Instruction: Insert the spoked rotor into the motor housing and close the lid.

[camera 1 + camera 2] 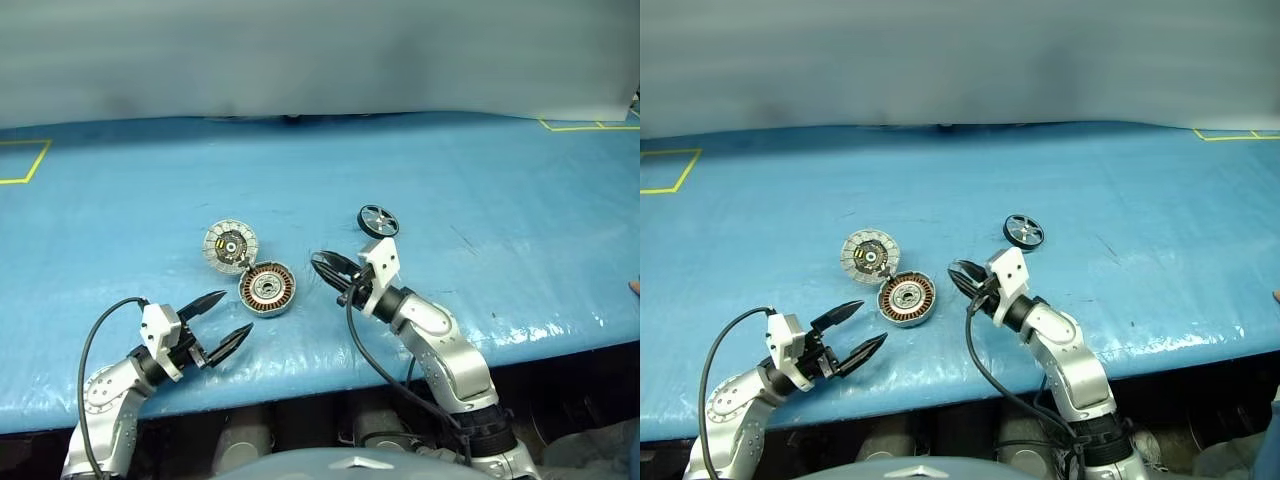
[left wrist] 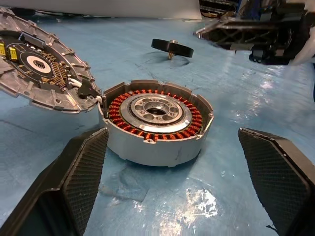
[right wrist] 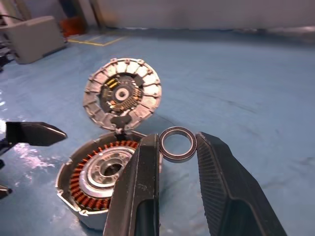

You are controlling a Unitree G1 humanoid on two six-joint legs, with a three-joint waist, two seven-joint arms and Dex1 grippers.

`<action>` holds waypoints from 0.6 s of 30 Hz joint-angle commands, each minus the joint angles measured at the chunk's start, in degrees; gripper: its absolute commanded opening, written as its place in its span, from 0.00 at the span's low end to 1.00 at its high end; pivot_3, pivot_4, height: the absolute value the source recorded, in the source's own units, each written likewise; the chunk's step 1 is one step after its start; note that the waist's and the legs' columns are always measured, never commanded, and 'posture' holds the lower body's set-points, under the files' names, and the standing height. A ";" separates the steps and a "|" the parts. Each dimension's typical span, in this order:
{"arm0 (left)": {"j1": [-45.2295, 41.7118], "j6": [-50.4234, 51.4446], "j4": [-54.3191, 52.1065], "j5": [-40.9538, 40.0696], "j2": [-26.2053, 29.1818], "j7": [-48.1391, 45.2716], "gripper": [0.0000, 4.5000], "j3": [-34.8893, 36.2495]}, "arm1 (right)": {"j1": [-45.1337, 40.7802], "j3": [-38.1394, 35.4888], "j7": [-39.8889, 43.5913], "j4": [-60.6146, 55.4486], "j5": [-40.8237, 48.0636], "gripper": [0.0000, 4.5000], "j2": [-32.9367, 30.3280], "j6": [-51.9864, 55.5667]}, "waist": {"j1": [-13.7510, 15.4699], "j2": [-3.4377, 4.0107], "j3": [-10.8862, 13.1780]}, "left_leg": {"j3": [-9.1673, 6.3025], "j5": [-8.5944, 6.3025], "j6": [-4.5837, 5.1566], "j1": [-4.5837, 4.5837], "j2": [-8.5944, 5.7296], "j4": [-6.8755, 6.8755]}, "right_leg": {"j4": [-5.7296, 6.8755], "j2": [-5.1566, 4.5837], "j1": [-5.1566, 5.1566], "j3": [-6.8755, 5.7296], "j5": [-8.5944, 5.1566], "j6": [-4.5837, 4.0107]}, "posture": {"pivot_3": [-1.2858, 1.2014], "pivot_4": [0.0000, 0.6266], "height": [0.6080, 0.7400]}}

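Nearest, on the left: left gripper (image 1: 238, 312), low over the blue table (image 1: 500, 200), fingers wide apart, holding nothing. Aimed at the motor housing (image 1: 283, 290), just beside it but not touching. Probably parked there to steady the housing or to stay out of the way.

A bit farther, in the middle: the motor housing, flat on the table, open side up. Orange copper wire all round, a shiny hub and a hole in the centre. No wheel inside yet, so room left for the rotor.

To the right of the housing, just beside it: right gripper (image 1: 320, 265), raised off the table and pointing left at the housing. Fingers pinched on a small dark ring (image 3: 178, 160), held upright by its two sides. Not the wheel from the task. Perhaps meant for the housing, but hard to say.

Just past the housing, on its far left edge: the lid (image 1: 230, 247), joined there and tipped up and back, dark inside face showing. Open like that to leave the top of the housing free.

Farthest, to the right: the spoked rotor (image 1: 378, 220), lying alone on the table, spokes up, well apart from the housing, touched by neither gripper. Job barely begun: wheel to pick up, drop in, then lid down.
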 commanded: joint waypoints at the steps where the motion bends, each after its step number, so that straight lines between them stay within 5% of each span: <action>1: 0.11 -1.77 -0.16 0.30 0.35 -0.01 1.00 0.20 | -2.72 3.31 2.23 -1.00 0.59 0.16 -0.12 2.45 | 0.04 0.00 0.00 | 0.00 0.00 0.00 0.00 -0.01 0.00 | 0.00 -0.01 0.00 -0.01 0.00 0.00 | 0.52 0.24 1.00; 18: 0.86 -5.16 1.21 2.07 -0.76 2.62 1.00 -0.16 | -9.92 9.45 3.33 10.01 -3.06 0.16 2.60 5.79 | -0.05 0.00 0.00 | 0.02 -0.01 0.01 -0.03 0.00 0.00 | 0.02 0.00 0.02 -0.04 0.00 -0.01 | 0.52 0.24 1.00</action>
